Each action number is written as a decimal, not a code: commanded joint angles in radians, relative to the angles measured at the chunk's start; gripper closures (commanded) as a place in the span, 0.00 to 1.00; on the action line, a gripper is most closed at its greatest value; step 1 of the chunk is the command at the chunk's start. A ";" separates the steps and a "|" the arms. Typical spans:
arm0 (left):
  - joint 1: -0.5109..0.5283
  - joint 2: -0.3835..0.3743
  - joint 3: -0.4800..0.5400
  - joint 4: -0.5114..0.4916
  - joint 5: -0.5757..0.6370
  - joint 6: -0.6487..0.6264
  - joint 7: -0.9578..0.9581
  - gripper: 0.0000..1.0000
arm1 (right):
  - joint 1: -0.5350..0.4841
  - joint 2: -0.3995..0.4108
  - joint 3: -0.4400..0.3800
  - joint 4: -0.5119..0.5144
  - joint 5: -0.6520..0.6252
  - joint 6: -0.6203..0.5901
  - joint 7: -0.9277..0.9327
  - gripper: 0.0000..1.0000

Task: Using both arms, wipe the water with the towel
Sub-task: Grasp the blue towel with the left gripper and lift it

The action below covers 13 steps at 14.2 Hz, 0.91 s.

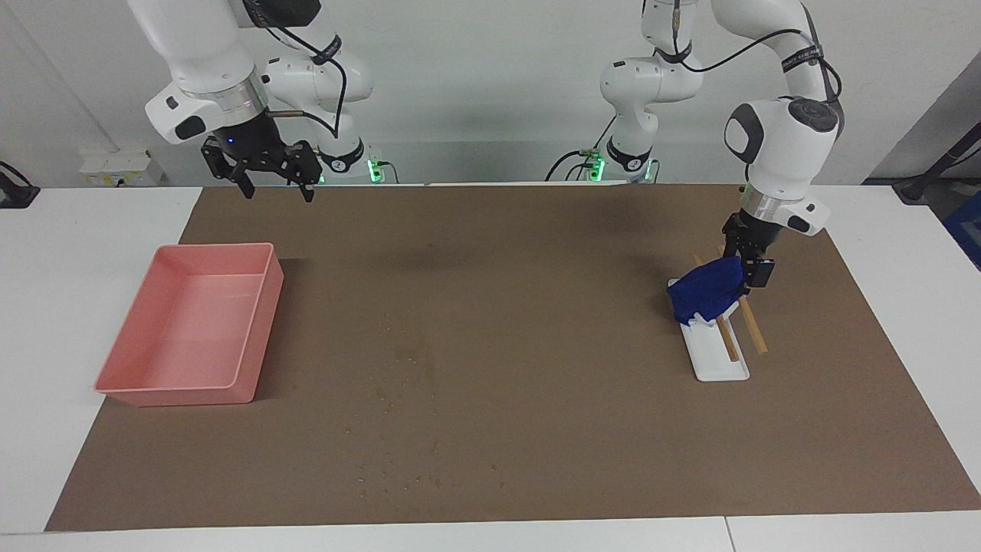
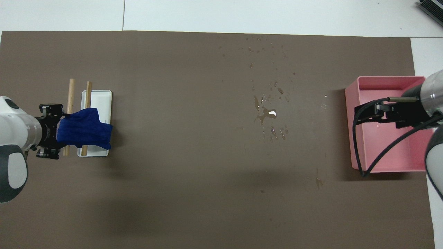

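Towel [image 1: 709, 297] hanging at left gripper's [image 1: 745, 268] open jaws over stand [image 1: 720, 360] | right gripper [image 1: 274, 175] waiting, jaws open, above tray [image 1: 257, 337] edge | water [image 2: 266, 114] sitting mid-counter

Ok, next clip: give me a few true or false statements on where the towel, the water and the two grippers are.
1. The left gripper is at the towel over the white stand. True.
2. The towel lies in the pink tray. False: it is bunched over the stand's two wooden sticks.
3. The water is scattered mid-mat, between stand and tray. True.
4. The right gripper is pressing on the droplets. False: it hangs open above the mat near the tray.
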 commanded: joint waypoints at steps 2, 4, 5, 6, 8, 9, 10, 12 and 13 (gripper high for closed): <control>-0.026 0.019 0.003 0.009 0.018 0.009 -0.031 0.00 | -0.009 -0.026 0.006 -0.032 0.015 0.009 0.012 0.00; -0.031 0.019 0.003 0.002 0.019 0.007 -0.020 0.00 | -0.009 -0.029 0.006 -0.039 0.015 0.010 0.013 0.00; -0.035 0.020 0.003 -0.002 0.039 0.006 -0.018 0.00 | -0.011 -0.032 0.006 -0.042 0.015 0.012 0.013 0.00; -0.034 0.031 0.003 -0.003 0.057 0.004 -0.018 0.00 | -0.011 -0.032 0.006 -0.044 0.015 0.012 0.013 0.00; -0.034 0.033 0.003 -0.003 0.061 0.006 -0.014 0.00 | -0.009 -0.032 0.006 -0.044 0.015 0.012 0.013 0.00; -0.034 0.033 0.003 -0.003 0.061 0.003 0.015 0.00 | -0.009 -0.032 0.006 -0.044 0.015 0.012 0.013 0.00; -0.035 0.034 0.003 -0.002 0.061 -0.010 0.021 0.12 | -0.009 -0.032 0.006 -0.044 0.015 0.012 0.013 0.00; -0.037 0.039 0.003 0.011 0.061 -0.034 0.023 0.49 | -0.009 -0.032 0.006 -0.045 0.015 0.012 0.013 0.00; -0.037 0.040 0.003 0.023 0.061 -0.043 0.025 0.69 | -0.011 -0.032 0.006 -0.045 0.015 0.012 0.013 0.00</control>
